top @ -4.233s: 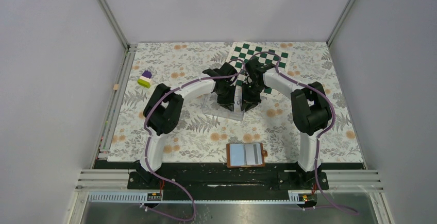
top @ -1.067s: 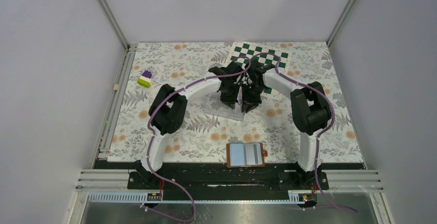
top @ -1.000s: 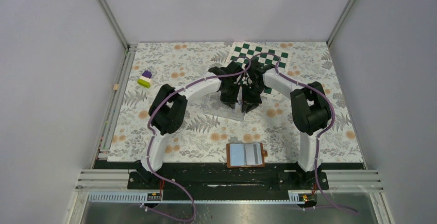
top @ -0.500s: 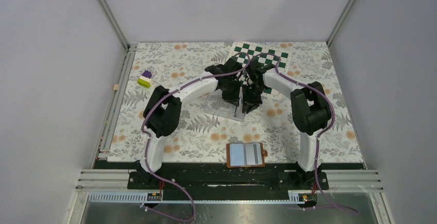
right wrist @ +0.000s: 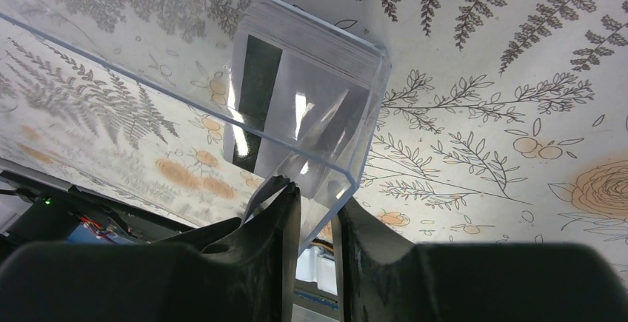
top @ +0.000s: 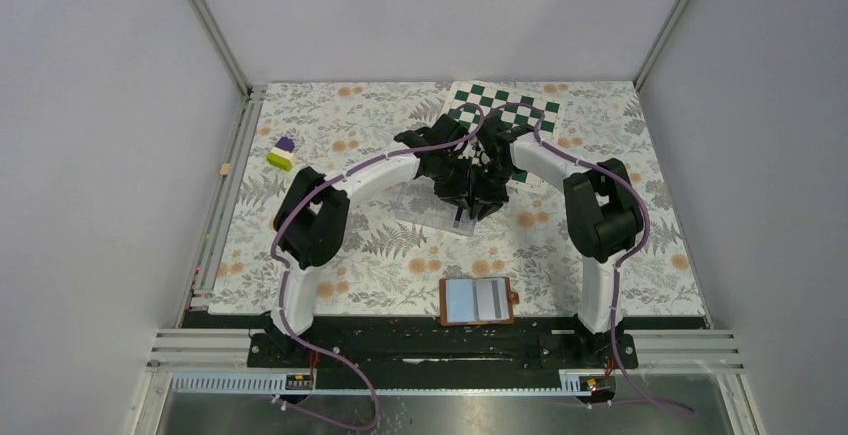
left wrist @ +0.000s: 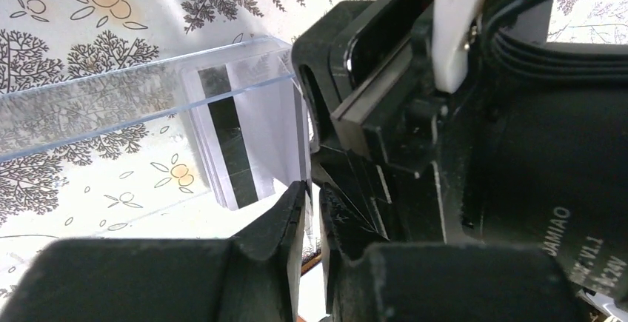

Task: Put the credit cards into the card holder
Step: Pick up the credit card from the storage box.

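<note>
Credit cards [left wrist: 244, 144] cased, one already filed.
Card holder [top: 478, 301] lay open well behind both sets of jaws, by the arm bases. Right gripper [right wrist: 312, 215] pinched the clear case [right wrist: 148, 55] by its wall. Left gripper [left wrist: 311, 207] was narrowed to a slit, the stack just ahead; its contents could not be told. Risk: stacked cards cling, so several might lift together, or the case might twist from the pinch.

Claw [right wrist: 314, 199] astride clear case [right wrist: 133, 48]; cards [right wrist: 311, 92] inside
</note>
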Robot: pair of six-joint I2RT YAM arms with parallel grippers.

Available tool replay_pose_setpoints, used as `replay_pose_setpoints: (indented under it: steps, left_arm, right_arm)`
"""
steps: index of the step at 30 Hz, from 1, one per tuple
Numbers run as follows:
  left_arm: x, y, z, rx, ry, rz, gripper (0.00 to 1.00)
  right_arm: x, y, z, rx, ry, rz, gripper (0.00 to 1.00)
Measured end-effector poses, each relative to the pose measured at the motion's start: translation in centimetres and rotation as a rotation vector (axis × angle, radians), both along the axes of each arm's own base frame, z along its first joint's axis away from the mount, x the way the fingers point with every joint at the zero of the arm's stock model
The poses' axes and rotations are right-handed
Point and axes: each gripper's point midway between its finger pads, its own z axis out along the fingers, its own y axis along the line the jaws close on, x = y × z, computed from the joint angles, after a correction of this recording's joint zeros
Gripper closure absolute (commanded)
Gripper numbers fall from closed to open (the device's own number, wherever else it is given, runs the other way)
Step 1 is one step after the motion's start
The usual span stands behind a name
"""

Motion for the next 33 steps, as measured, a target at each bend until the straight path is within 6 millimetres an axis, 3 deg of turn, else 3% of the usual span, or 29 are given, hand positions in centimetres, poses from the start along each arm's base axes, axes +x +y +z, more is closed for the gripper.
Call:
replay_pose_setpoints:
  steps: [2,6,11,21,24,27,33]
  left_arm:
    - [0.0,0.1,0.0,0.001,0.001,0.001,1.0]
    - [0.2,0.5,-0.5,0.011,0.007,0.011,1.0]
    - [0.5,1.7,-1.4,0.029,0.032,0.044,0.94]
    - [0.4,0.9,-1.5,-0.036,0.06,0.058,0.91]
    - [0.1,0.7,-1.8,-0.056,0.081,0.062,0.91]
    - [-0.2,0.6,-2.0,-0.062,0.098,0.063,1.0]
    - [-0.6,0.9,-2.0,-0.077,0.09,0.081,1.0]
  right_arm:
    - [0.0,0.0,0.0,0.0,0.0,0.0,0.71]
    - [0.0,0.0,0.0,-0.001,0.0,0.002,0.65]
    - [0.1,0.0,0.8,0.01,-0.021,0.003,0.49]
    - [0.4,-0.2,8.9,0.099,-0.221,0.003,0.42]
    - [0.2,-0.6,10.4,0.11,-0.246,-0.006,0.42]
    - [0.3,-1.2,11.3,0.118,-0.265,-0.022,0.41]
    - [-0.4,-2.2,12.8,0.139,-0.297,-0.041,0.39]
